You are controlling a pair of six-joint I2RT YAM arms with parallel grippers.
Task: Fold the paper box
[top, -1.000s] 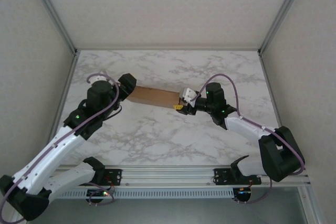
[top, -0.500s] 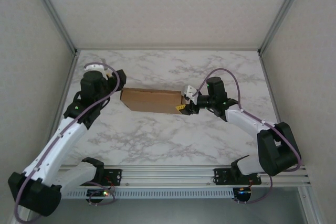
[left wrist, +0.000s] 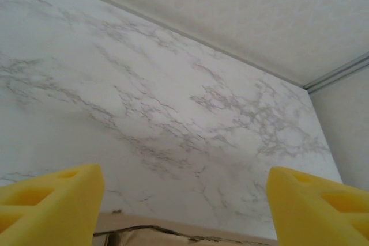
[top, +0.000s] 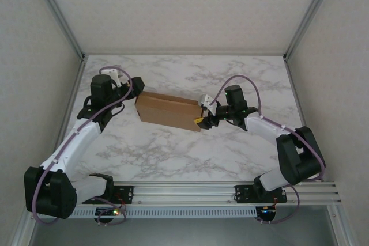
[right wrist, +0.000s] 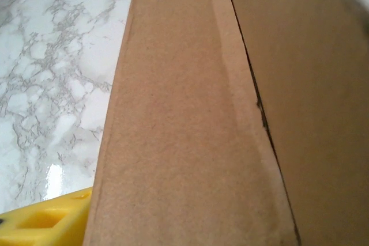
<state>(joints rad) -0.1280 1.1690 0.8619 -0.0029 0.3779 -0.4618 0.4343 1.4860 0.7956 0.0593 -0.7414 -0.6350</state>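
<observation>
Top external view: one paper box at the centre of the table, presenting a broader brown face than the narrow strip seen a second earlier. Two grippers: the left gripper at the box's 9 o'clock end, jaws wide apart, clamping nothing; the right gripper at its 4 o'clock corner, one yellow finger beside the cardboard, its jaws part open, whether still opening impossible to tell.
</observation>
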